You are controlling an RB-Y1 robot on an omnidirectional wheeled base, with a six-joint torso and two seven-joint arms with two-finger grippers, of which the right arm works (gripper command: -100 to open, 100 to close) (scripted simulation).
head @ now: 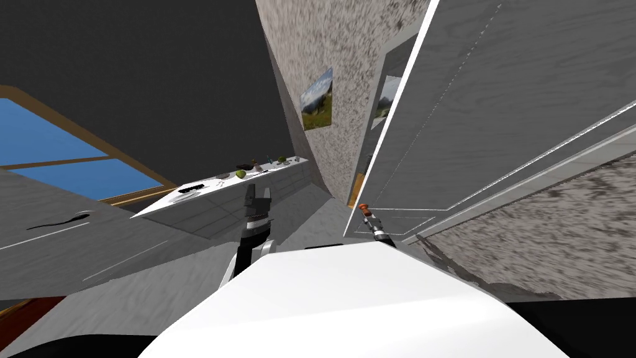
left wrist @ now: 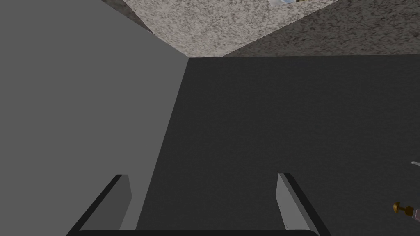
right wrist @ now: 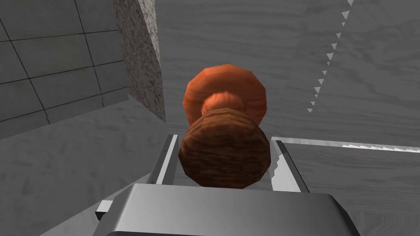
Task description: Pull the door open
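The door (head: 497,105) is a grey wood-grain panel on my right, its white free edge (head: 388,118) standing away from the speckled wall. Low on that edge sits a round orange-brown knob (head: 363,206). In the right wrist view the knob (right wrist: 224,157) lies between my right gripper's (right wrist: 225,138) two fingers (right wrist: 166,157), which press its sides; behind it is the knob's round plate (right wrist: 225,88) on the door face (right wrist: 254,37). My right gripper (head: 370,216) reaches up to the knob. My left gripper (head: 258,196) is held up at centre, open and empty (left wrist: 205,180).
A long white counter (head: 186,202) with several small items runs along the far left. A window (head: 56,155) lies further left. The speckled wall (head: 310,50) with a landscape picture (head: 317,99) stands just left of the door's edge. Tiled wall (right wrist: 49,61) shows beside the knob.
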